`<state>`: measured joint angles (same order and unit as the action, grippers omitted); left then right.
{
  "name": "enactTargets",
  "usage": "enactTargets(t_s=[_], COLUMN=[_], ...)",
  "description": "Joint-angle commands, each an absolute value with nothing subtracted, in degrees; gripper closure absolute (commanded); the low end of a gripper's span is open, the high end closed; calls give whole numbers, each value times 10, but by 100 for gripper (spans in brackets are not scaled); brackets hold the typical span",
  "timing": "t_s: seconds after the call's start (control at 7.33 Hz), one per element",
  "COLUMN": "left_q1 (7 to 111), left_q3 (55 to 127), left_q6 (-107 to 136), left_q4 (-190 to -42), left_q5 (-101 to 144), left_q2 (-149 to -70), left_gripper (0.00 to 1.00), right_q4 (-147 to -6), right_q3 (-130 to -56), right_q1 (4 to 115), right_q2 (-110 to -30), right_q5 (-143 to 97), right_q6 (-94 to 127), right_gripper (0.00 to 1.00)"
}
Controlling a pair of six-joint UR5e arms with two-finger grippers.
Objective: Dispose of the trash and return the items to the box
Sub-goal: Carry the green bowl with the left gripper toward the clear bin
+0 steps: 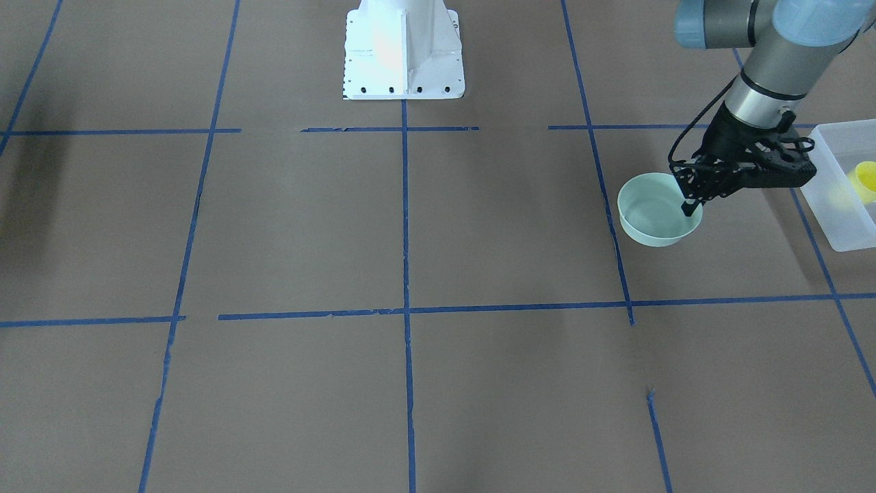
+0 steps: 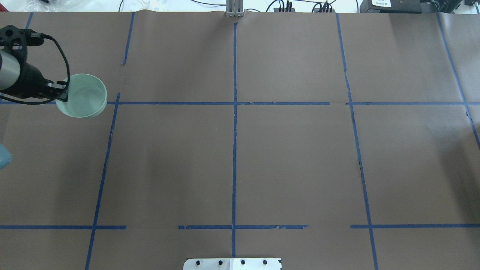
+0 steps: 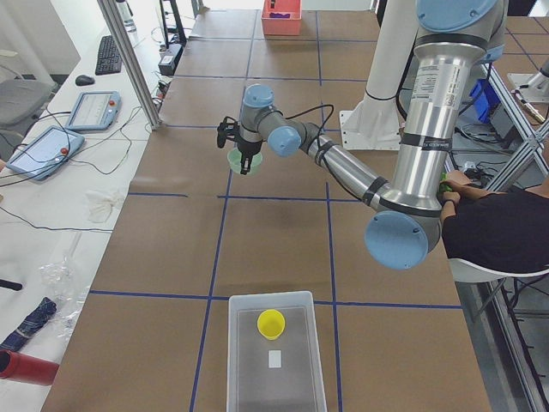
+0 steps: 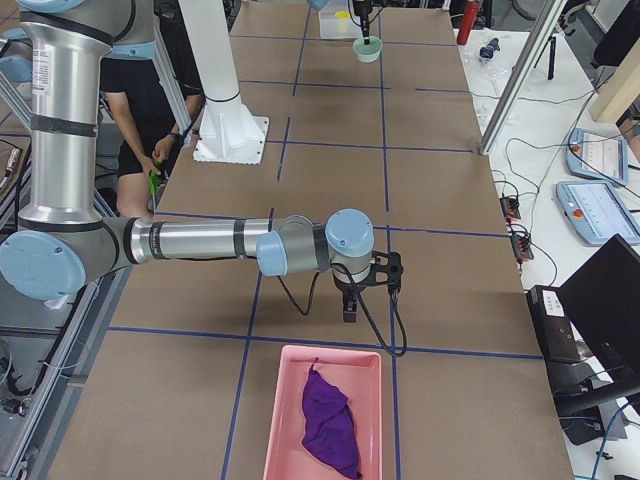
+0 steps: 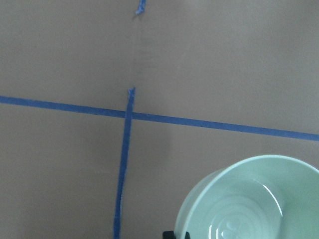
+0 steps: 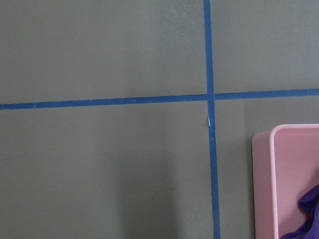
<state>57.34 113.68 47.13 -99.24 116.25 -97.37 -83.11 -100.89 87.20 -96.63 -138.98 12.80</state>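
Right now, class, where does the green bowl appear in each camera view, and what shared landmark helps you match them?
Front-facing: bowl right of centre.
Overhead: bowl at the far left.
Left side: bowl upper middle, far up the table.
Right side: bowl top centre, small.
Left wrist: bowl bottom right corner.
Right wrist: not in it.
Shared landmark: the left gripper pinching its rim.

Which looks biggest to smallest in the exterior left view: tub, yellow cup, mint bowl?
1. tub, clearly largest.
2. yellow cup and mint bowl look about alike. The bowl is much farther from the camera, so I won't rank them.
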Motion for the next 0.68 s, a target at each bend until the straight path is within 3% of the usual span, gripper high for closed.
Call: enactTargets(t_s=[0.0,0.55], left_q1=[653,838], left_q3=[1108,1012], left_q6=[329,23], left_q4=[-992,-1001], left_q5=[1166,1160], left_q2=[-945,-885], left_gripper=[100,100], right_q4=[-830,-829], right_q3=[-1010,-1012], right_q1=[867,867], right_q2=[-962,-962], right_q5=[-1390,-1390], right_q6=[134,134], right_gripper=[0,0])
